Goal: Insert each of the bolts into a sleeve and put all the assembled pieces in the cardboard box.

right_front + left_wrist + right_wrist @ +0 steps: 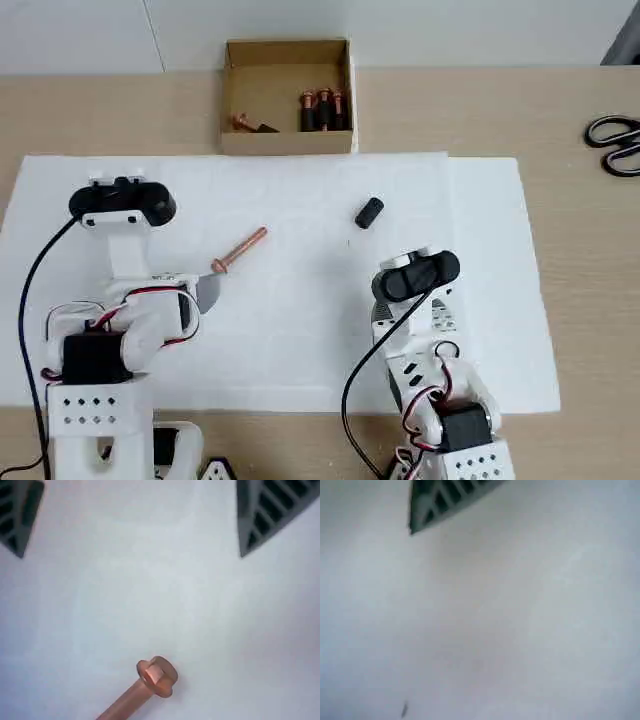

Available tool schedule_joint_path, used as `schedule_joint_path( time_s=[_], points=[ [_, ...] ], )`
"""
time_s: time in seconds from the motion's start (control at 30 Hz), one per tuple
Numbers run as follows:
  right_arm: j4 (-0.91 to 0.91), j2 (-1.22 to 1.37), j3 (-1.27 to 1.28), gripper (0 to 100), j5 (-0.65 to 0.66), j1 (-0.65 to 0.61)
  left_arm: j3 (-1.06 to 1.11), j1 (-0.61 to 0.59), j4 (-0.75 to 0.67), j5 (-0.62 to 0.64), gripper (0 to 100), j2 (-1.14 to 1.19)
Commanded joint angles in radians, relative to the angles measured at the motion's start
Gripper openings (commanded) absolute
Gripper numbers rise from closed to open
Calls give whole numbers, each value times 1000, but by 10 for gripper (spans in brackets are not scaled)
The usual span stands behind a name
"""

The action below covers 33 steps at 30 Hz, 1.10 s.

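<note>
Left tool (131, 555): spread, over the white sheet (300, 340).
Right tool (440, 505): state cannot be told.
Bolt (240, 249): loose on the sheet, at the left tool's 1 o'clock.
Sleeve (369, 212): toward the bolt's 3 o'clock, well apart.
Cardboard box (286, 143): on the worktop (540, 110) at the sheet's 12 o'clock, holding assembled pieces (323, 110).

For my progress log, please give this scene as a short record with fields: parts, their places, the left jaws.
loose bolt: on white sheet, no sleeve on it
loose sleeve: on sheet, apart from bolt
cardboard box: holds assembled pieces, three side by side, one apart
left gripper: jaws open, empty, over sheet near bolt head
scissors: on bare table
</note>
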Motion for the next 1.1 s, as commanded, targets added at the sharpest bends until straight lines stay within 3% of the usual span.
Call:
schedule_joint_path(
  time_s=[0.0, 0.1, 0.33, 0.67, 0.8, 1.07],
  points=[
    [7, -24, -29, 185, 41, 56, -4, 3, -18, -2, 258, -12],
    [85, -16, -176, 185, 106, 107, -4, 3, -18, -2, 258, -12],
    [136, 110, -485, 184, 109, 113, -4, 3, -18, -2, 258, -12],
    [145, 750, -928, 186, 103, 107, -4, 3, -18, -2, 258, -12],
    [226, 1038, -1155, 186, 101, 107, -4, 3, -18, -2, 258, -12],
    [446, 1573, -1645, 184, -135, 96, -4, 3, -14, -2, 258, -12]
  ],
)
